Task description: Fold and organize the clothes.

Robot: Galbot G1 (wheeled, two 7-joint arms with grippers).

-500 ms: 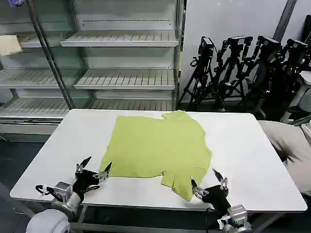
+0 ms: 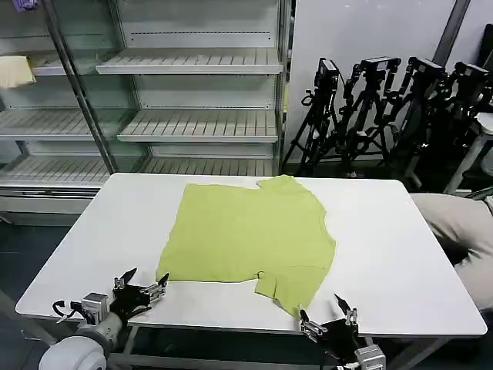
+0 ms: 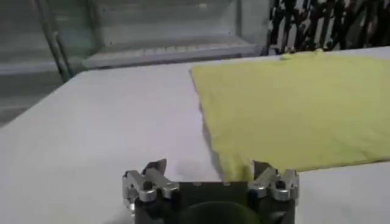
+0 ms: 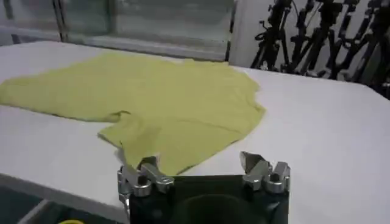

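A lime T-shirt [image 2: 250, 235] is lying on the white surface [image 2: 385, 239], with the open left end effector [image 2: 142, 287] hovering at seven o'clock and the open right end effector [image 2: 326, 314] at five o'clock.

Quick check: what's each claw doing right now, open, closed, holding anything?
Left claw: open, empty, at the table's near edge by the T-shirt.
Right claw: open, empty, near the shirt's sleeve.
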